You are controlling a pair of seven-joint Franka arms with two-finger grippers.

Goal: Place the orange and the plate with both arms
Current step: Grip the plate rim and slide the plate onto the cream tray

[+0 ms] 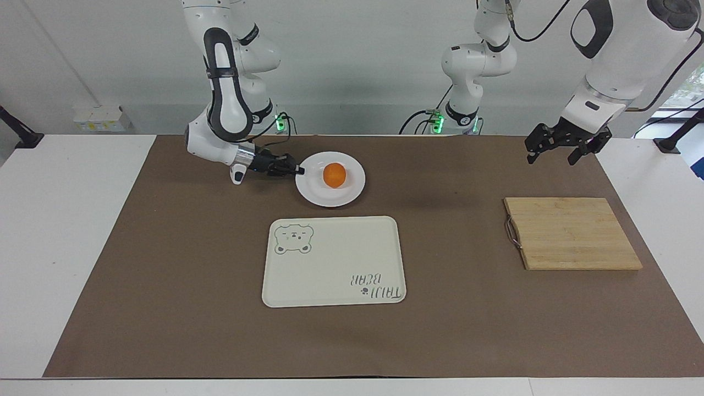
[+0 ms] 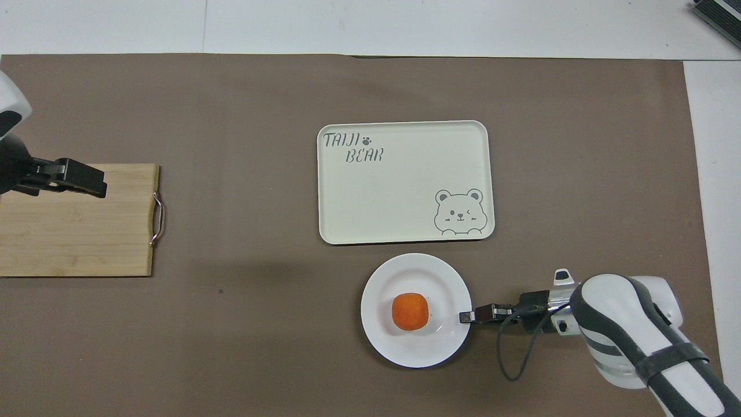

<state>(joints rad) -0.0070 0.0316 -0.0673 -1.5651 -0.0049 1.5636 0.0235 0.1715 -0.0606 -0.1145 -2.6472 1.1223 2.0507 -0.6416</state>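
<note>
I've got the right gripper down low at the plate, jaws pinched onto the rim at the edge toward the right arm's end of the table. The plate sits on the brown mat close to the robots, and the orange rests in the middle of it, well clear of the jaws. The left gripper hangs up in the air with its jaws spread wide, over the edge of the wooden cutting board toward the left arm's end; that arm is just waiting. A bit farther out from the plate is the cream bear tray, just beside the plate but not touching it.
</note>
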